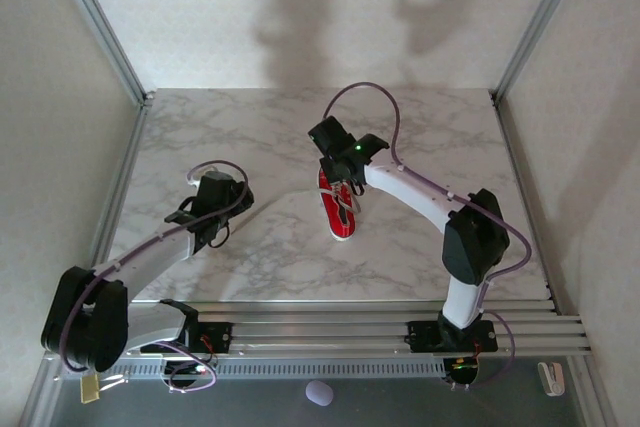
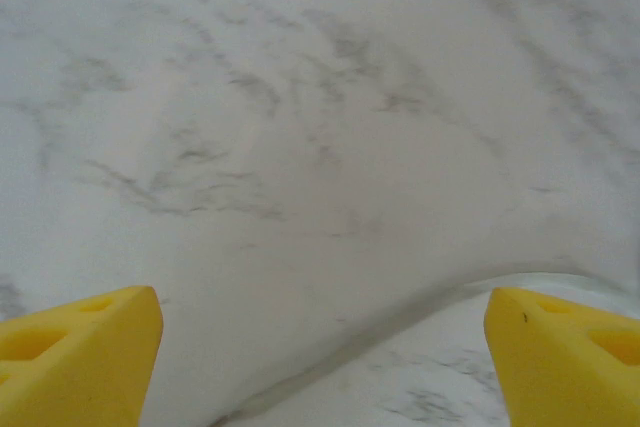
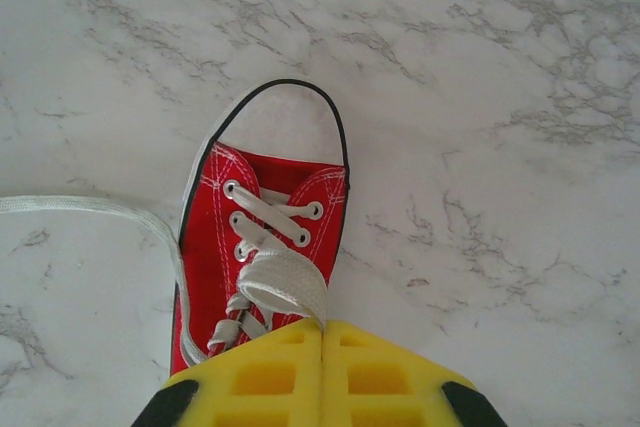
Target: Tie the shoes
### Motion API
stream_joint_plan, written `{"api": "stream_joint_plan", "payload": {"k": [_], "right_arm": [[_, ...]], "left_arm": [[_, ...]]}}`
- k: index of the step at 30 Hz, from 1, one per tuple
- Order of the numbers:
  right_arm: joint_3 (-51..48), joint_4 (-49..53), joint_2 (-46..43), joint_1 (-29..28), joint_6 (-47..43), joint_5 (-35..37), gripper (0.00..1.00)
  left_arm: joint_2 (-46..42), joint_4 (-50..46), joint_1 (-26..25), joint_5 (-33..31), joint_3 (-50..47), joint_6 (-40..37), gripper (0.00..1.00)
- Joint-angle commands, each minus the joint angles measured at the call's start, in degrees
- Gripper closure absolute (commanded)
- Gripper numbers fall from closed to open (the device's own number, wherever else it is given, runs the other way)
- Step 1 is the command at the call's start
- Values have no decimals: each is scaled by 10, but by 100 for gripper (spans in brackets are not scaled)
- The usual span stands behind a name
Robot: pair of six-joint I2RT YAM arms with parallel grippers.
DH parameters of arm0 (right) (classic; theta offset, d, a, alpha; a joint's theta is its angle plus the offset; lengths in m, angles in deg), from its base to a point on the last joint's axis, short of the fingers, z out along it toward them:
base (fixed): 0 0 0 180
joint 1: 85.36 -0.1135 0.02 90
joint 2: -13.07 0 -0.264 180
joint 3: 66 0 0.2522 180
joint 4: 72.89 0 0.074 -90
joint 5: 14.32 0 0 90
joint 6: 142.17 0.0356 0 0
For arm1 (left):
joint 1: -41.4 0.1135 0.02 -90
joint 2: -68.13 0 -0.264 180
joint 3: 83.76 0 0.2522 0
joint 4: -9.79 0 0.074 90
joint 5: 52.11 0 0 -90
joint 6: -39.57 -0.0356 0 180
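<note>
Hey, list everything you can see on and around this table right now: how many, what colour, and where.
Red canvas low-top sneaker: one, red with white sole and toe cap, mid-table, under the right wrist.
Flat white laces: one set, white, threaded through the sneaker; one strand trails loose across the table.
Marble-patterned table: one, white with grey veins, under everything.
Aluminium rails: several, silver, along the near edge.
Small rounded object: one, pale lilac, nearer than the rails.
Robot arms: two, black and white, left and right.
Left fingers: two, yellow, apart over the loose lace.
Right fingers: two, yellow, closed on a lace.
</note>
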Motion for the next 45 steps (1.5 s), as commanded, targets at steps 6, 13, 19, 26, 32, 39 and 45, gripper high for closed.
{"api": "stream_joint_plan", "payload": {"k": [6, 13, 19, 26, 32, 39, 45], "right_arm": [[-42, -12, -56, 1, -2, -1, 100], [-89, -13, -99, 1, -5, -8, 100], [-94, -8, -112, 3, -6, -11, 100], [-102, -9, -116, 3, -5, -15, 100], [-107, -9, -122, 3, -4, -15, 100], [-112, -17, -131, 3, 1, -6, 100], [-101, -23, -137, 4, 8, 21, 100]], "left_arm": [[95, -144, -14, -55, 98, -53, 29], [147, -145, -49, -3, 115, -90, 27], [206, -146, -59, 36, 136, -131, 19], [251, -144, -62, 35, 140, -134, 20], [273, -143, -64, 29, 138, -131, 46], [259, -138, -73, 46, 153, -129, 99], [186, -119, -83, 57, 178, -121, 100]]}}
